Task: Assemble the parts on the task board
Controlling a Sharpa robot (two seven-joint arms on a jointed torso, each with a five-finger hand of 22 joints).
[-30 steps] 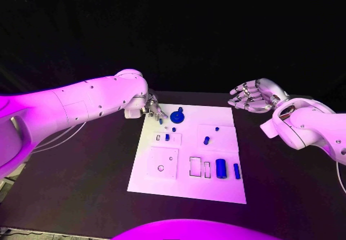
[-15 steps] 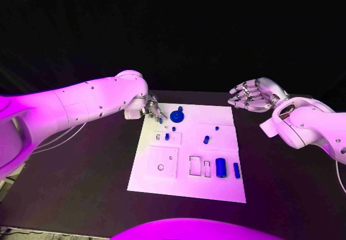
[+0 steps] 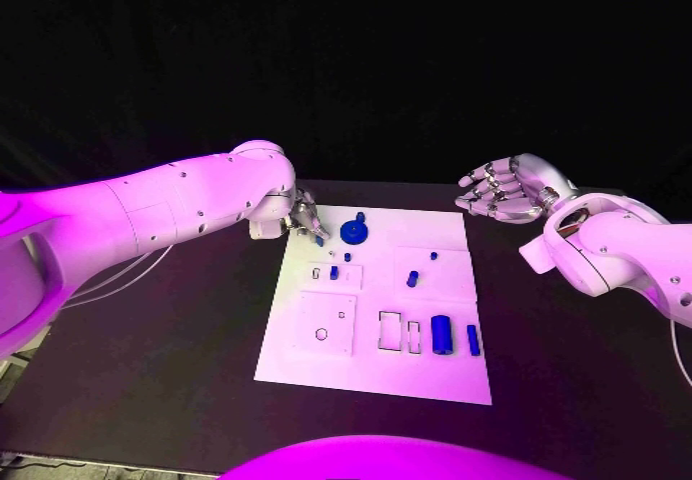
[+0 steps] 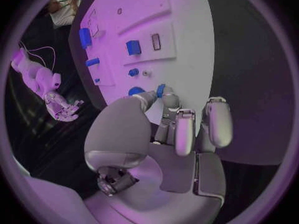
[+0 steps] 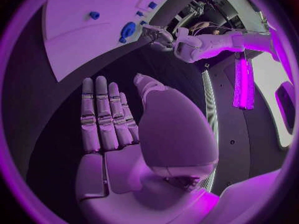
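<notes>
The left hand (image 3: pixel 300 218) is at the far left corner of the white task board (image 3: pixel 325 372). It pinches a small blue part (image 4: pixel 161 90) between its thumb and one finger. The other fingers (image 4: pixel 214 121) are held a bit out of the way. The blue part looks like a little peg, but it is too small to tell its shape well.

I think the step now is to put this peg into its spot on the board. Just beside the hand lies a round blue part (image 3: pixel 355 235) with a knob on top. A little nearer to the robot sit a small blue block (image 3: pixel 333 272) next to a small slot, and another blue piece (image 3: pixel 413 279) in the middle of the board. On the near side stand two taller blue parts (image 3: pixel 443 337) beside two empty frames.

To do this step well, the hand should go slowly and keep the peg straight up. It should line the peg up with its hole before it pushes down. It should not bump the round blue part, which is very close. It should let go only when the peg sits firm.

The right hand (image 3: pixel 505 192) hovers over the black desk (image 3: pixel 173 380), off the right side of the board. It is open, with flat fingers, and holds nothing. It should keep away from the board so it does not knock the parts.
</notes>
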